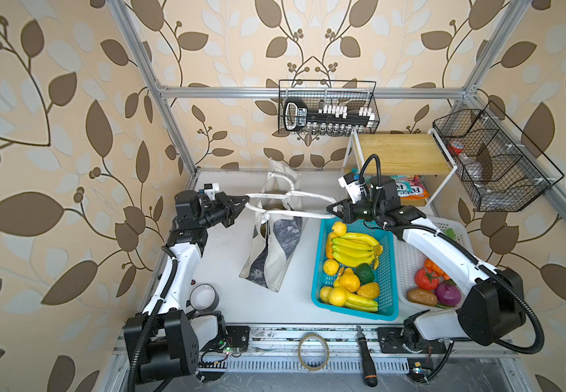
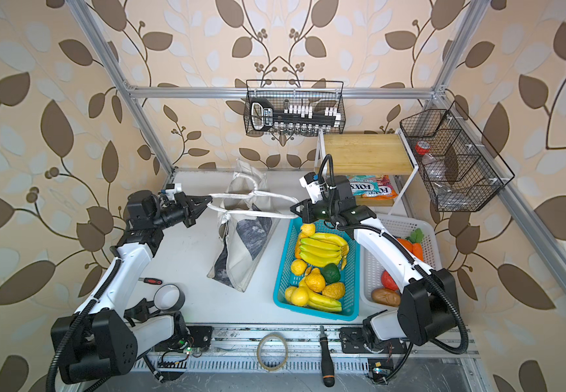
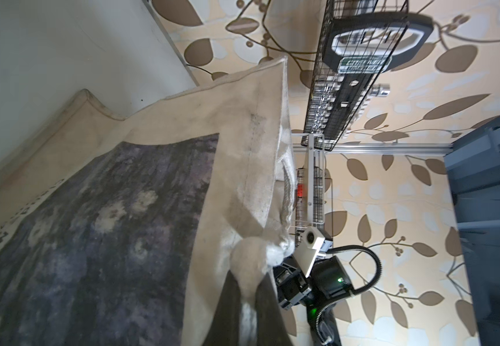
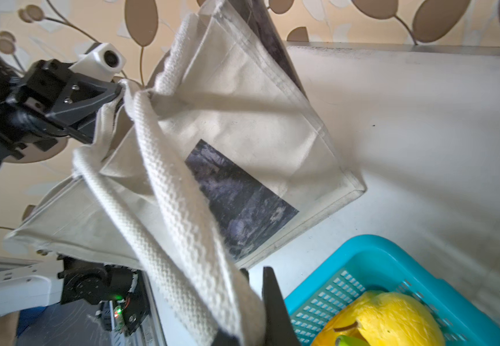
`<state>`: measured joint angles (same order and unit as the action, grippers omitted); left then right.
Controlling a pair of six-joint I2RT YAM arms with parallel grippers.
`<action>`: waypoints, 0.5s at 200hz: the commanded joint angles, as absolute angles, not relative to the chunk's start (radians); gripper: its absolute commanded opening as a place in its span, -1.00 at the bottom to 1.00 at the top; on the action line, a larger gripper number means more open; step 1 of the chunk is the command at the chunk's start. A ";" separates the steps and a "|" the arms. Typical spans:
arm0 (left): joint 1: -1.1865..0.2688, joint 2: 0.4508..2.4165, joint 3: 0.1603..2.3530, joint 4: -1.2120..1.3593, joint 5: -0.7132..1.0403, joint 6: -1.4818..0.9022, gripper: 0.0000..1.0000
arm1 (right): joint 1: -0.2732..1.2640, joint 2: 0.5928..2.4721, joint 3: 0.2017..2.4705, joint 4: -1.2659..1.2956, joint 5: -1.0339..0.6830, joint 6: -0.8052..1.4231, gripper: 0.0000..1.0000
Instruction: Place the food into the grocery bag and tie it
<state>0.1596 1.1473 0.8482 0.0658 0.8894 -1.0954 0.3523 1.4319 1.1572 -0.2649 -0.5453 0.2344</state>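
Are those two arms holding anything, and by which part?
Both hold the grocery bag by its white strap handles: the left tool is shut on one loop, the right tool on the other.

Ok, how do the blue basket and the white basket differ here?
The blue basket holds bananas and yellow fruit; the white basket holds a tomato, potato and purple onion. The blue basket stands next to the grocery bag; the white basket lies farther right, partly under the right arm. Both are perforated plastic on the table.
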 commanded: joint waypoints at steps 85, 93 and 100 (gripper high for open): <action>0.411 1.049 0.932 0.045 0.642 -1.095 -1.00 | 0.178 1.459 1.307 -0.471 -0.362 0.240 -1.00; 0.416 1.049 0.951 0.036 0.658 -1.093 -1.00 | 0.168 1.458 1.322 -0.481 -0.352 0.236 -1.00; 0.423 1.051 0.964 0.024 0.668 -1.101 -1.00 | 0.163 1.464 1.343 -0.498 -0.349 0.222 -1.00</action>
<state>0.2661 1.0771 0.8822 -0.0505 0.9466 -1.0679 0.3229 1.4986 1.3033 -0.3565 -0.5694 0.2237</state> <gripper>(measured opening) 0.073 0.069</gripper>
